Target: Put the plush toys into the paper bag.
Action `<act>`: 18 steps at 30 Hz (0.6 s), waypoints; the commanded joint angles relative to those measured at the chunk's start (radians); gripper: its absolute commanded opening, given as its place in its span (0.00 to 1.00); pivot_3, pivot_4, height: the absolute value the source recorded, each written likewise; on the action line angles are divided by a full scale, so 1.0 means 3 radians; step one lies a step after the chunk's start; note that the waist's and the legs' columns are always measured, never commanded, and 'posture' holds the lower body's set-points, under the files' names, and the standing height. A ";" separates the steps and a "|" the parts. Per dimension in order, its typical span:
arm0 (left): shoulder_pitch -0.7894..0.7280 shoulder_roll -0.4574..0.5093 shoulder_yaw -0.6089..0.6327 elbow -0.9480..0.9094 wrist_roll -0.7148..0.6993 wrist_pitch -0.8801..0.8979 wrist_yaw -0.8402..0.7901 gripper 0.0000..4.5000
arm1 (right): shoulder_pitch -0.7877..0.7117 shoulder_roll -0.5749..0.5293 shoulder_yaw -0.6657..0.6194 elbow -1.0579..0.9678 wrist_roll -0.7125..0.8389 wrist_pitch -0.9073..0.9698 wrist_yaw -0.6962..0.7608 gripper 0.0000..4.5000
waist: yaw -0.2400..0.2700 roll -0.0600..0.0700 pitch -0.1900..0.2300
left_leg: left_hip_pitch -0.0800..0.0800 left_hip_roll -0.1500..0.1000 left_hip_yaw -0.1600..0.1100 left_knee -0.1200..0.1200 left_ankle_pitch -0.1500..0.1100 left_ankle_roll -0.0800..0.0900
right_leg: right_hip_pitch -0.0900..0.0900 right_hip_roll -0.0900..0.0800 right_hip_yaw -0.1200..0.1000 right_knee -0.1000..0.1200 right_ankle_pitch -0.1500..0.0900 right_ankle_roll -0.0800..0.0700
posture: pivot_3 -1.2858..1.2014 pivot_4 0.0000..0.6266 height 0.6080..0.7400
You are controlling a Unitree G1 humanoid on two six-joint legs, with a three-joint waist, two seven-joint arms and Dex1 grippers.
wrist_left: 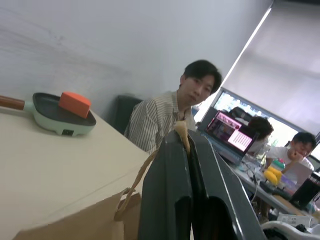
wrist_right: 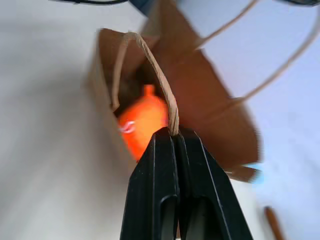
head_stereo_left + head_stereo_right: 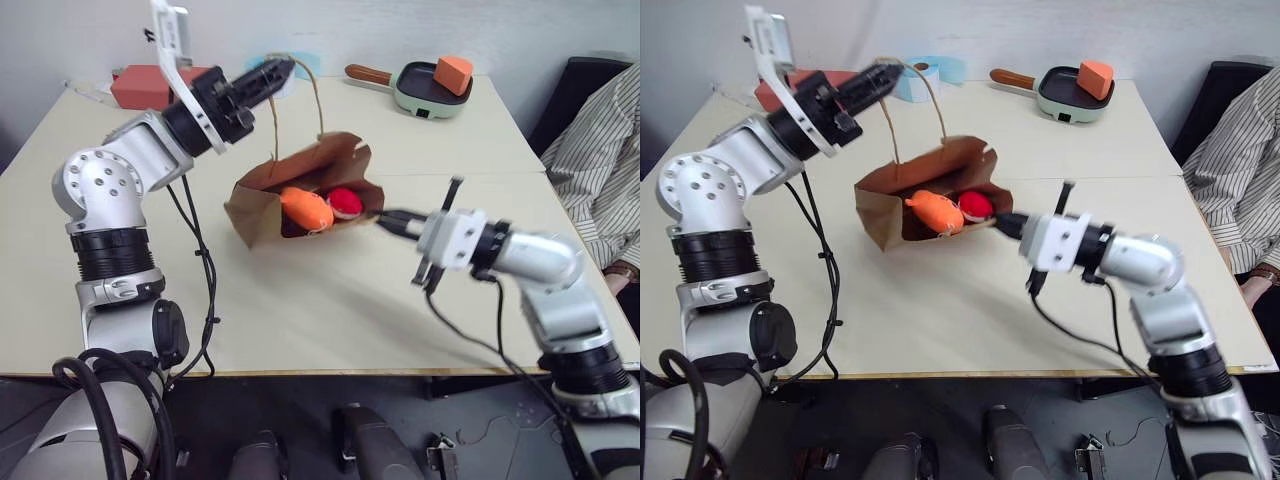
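The left gripper (image 3: 287,68) pinches one cord handle (image 3: 318,95) above the bag (image 3: 262,195), which hangs open over the table (image 3: 300,310). Inside lie the fish (image 3: 305,209) and red toy (image 3: 346,203). The right gripper (image 2: 173,132) pinches the other handle (image 2: 159,80).

No text, label, brand, number or sign can be read anywhere. The laptop screen (image 1: 231,134), at about three o'clock in the left wrist view, is lit in pink and white, but nothing on it can be made out.
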 commanded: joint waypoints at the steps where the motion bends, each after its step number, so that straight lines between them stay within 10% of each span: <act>1: -0.0102 -0.0022 0.0144 -0.0173 -0.0184 -0.0009 0.0073 0.00 | -0.0286 -0.0042 -0.0129 0.0090 0.0195 0.0054 0.0092 0.01 | 0.0002 0.0000 0.0000 | 0.0000 0.0000 0.0000 0.0000 0.0000 0.0000 | 0.0000 0.0000 0.0000 0.0000 0.0000 0.0000 | 0.52 0.24 1.00; 18: 0.0952 -0.0074 0.0043 -0.1074 -0.0106 -0.0248 0.0279 0.00 | -0.0838 0.0457 0.0343 0.0747 -0.0174 -0.0405 0.0116 0.01 | -0.0008 0.0000 0.0000 | -0.0002 0.0003 -0.0001 0.0005 0.0000 0.0001 | -0.0001 -0.0001 -0.0002 0.0002 0.0000 0.0000 | 0.52 0.24 1.00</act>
